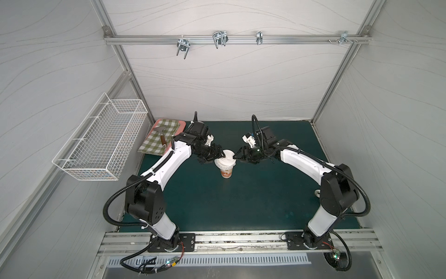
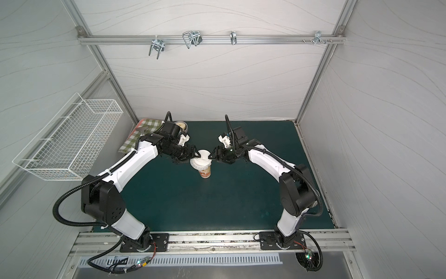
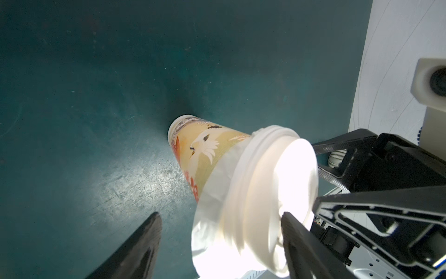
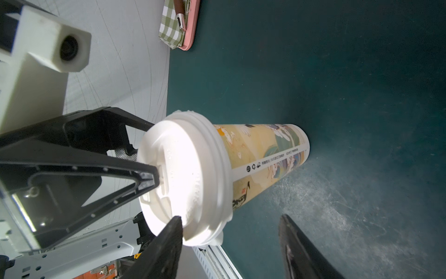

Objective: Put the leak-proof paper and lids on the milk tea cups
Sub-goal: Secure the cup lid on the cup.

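both top views show the milk tea cup [image 1: 226, 173] upright on the mat [image 1: 265, 193], leak-proof paper [image 1: 224, 166] trapped over its mouth beneath a white lid [image 1: 228, 154]. left gripper [image 3: 220, 215] at its 9 o'clock and right gripper [image 4: 230, 217] at 3 o'clock, jaws apart, touch the lid.

The left gripper [image 1: 221, 154] is crowding the top of the tall paper cup with orange-red artwork [image 1: 226, 172] from the cup's left, and the right gripper [image 1: 236, 157] is crowding it from the right. In front of the cup, the dark green mat [image 1: 217, 205] is lying bare. Behind and left of the cup, a pink tray [image 4: 193, 31] under a green checked cloth [image 1: 156, 142] is taking up the corner.
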